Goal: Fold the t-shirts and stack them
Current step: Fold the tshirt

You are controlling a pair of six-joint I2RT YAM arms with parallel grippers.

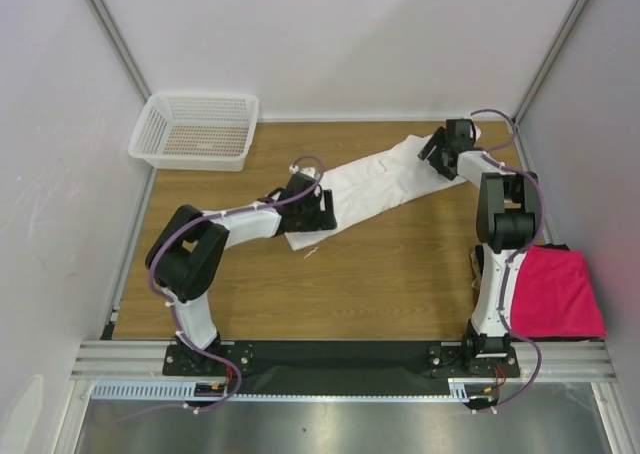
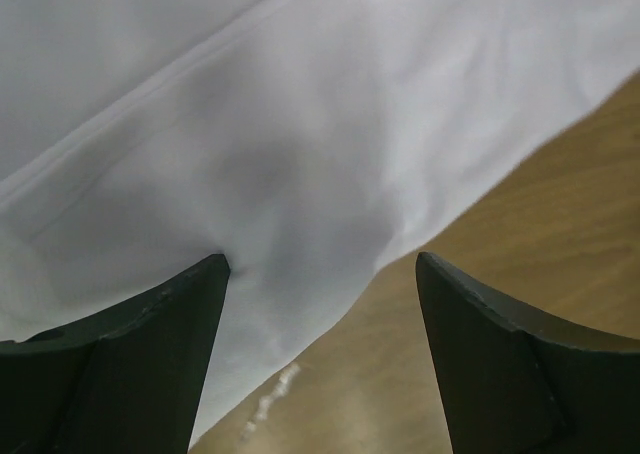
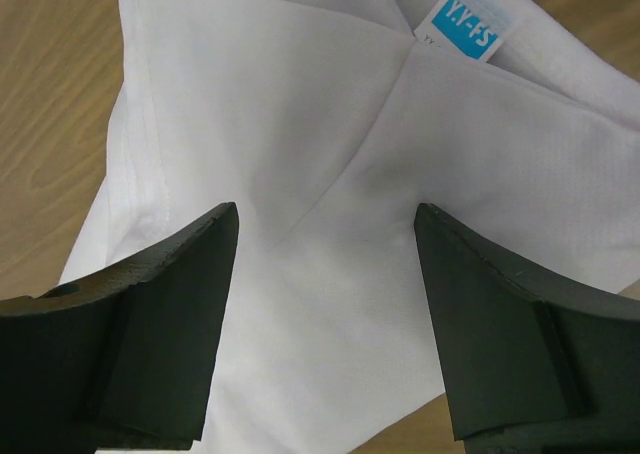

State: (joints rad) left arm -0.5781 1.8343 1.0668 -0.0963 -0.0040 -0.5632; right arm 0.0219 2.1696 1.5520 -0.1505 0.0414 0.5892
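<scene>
The white t-shirt [image 1: 385, 179] lies as a long folded strip running diagonally across the wooden table. My left gripper [image 1: 318, 212] is over its near-left end and stands open. In the left wrist view the open gripper [image 2: 320, 274] straddles the edge of the white cloth [image 2: 300, 154], holding nothing. My right gripper [image 1: 441, 154] is over the far-right end, also open. In the right wrist view this gripper [image 3: 325, 224] hovers above the white cloth [image 3: 300, 154], close to the blue-white tag [image 3: 468, 24]. A folded magenta-pink t-shirt [image 1: 557, 292] lies at the right edge of the table.
A white mesh basket [image 1: 195, 129] stands at the far left corner. A small white thread [image 1: 311, 251] lies on the wood [image 1: 380, 274] just in front of the shirt's near end. A dark edge [image 1: 556, 246] shows under the pink shirt. Walls close in on three sides.
</scene>
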